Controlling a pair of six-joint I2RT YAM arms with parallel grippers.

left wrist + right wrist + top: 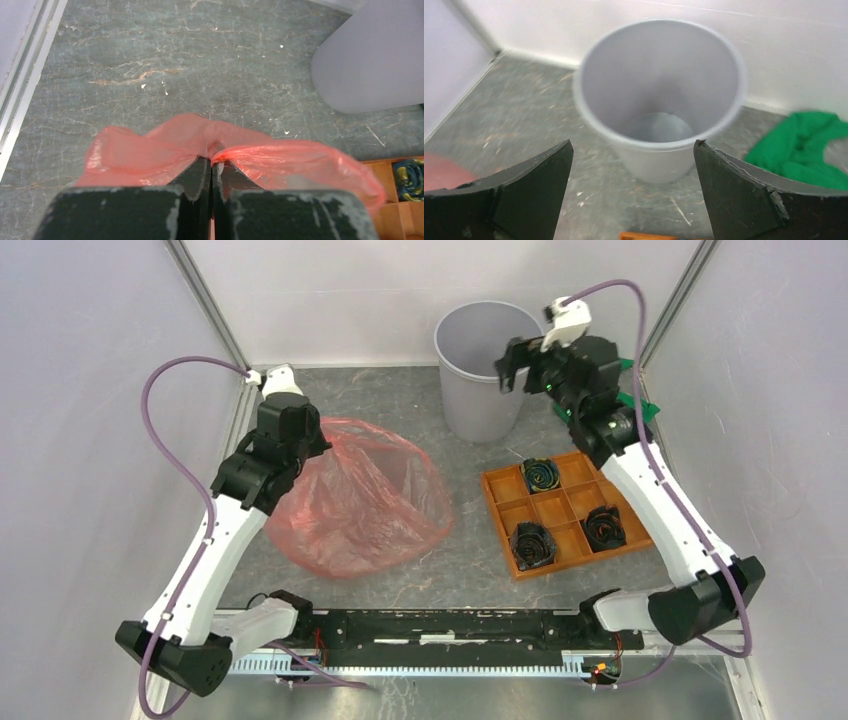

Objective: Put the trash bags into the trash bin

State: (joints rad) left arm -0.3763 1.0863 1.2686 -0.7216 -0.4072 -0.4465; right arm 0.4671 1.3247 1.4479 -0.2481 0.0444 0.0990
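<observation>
Left pincer [211,162] clamps trash bag [285,155]; right pincer [633,144] raised, agape, facing bin [655,170].

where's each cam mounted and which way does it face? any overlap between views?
Top external: fixed above and behind the arm bases, looking down on the table; the left arm and right arm both show.
Left wrist: on the left arm, looking forward and down along the left pincer, shut on the trash bag.
Right wrist: on the right arm, looking down into the trash bin past the open right pincer; green cloth at right.
Shared: the trash bin appears in all three.
</observation>
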